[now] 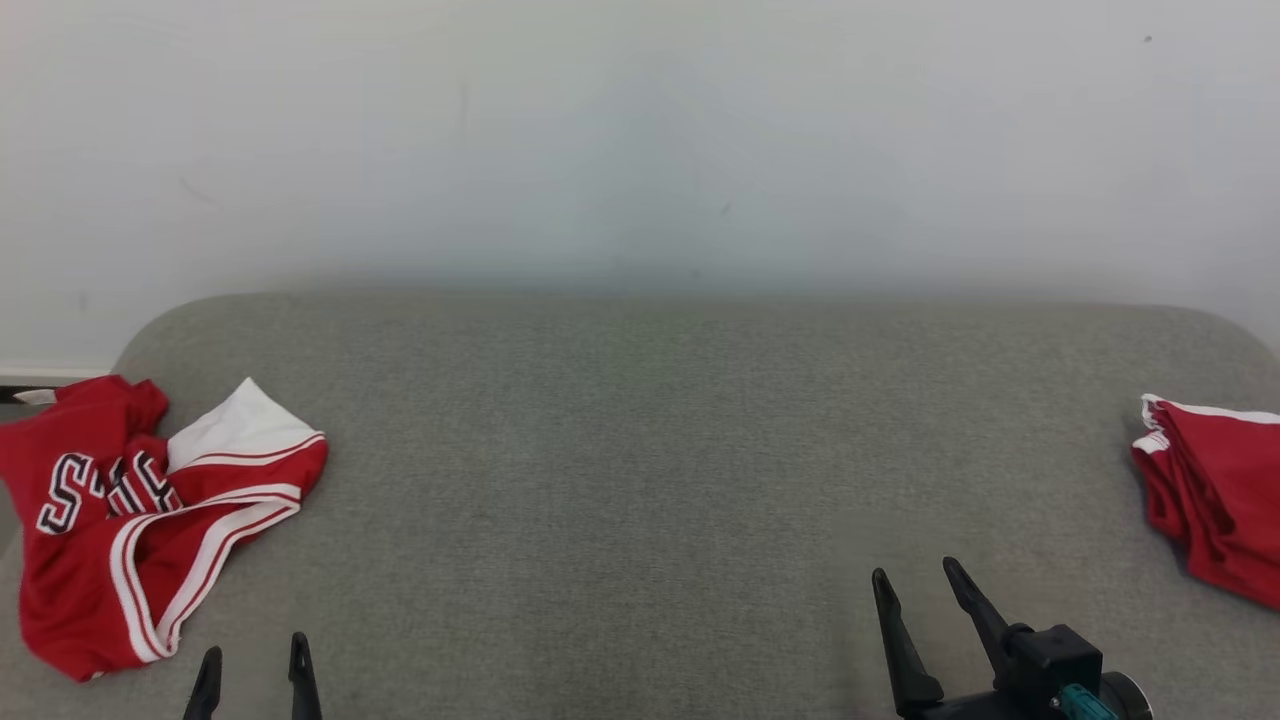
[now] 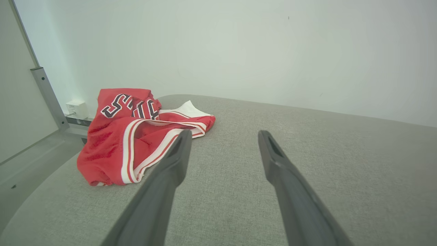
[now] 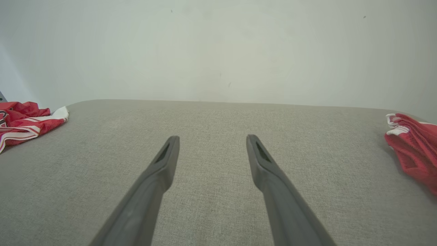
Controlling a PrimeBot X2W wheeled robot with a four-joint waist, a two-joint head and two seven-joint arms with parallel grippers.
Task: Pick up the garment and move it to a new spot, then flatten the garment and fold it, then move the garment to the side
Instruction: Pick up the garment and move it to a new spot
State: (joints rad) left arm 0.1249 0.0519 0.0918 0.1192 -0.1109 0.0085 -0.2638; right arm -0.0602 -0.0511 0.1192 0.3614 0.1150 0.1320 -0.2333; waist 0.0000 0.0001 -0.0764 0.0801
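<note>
Red garment (image 1: pixel 90 560) beside left claw (image 1: pixel 255 645)

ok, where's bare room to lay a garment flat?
Free: the whole middle of the grey surface, between the crumpled jersey at its left end and the red garment at its right end. Crowded: those two ends. The open left gripper and right gripper sit at the front edge.

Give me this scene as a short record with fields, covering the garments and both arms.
surface: grey fabric top
left garment: red jersey, white trim, crumpled, left edge
right garment: red cloth, folded, right edge
left gripper: fingers apart, empty, clear of jersey
right gripper: fingers apart, empty
progress: nothing picked up yet
</note>
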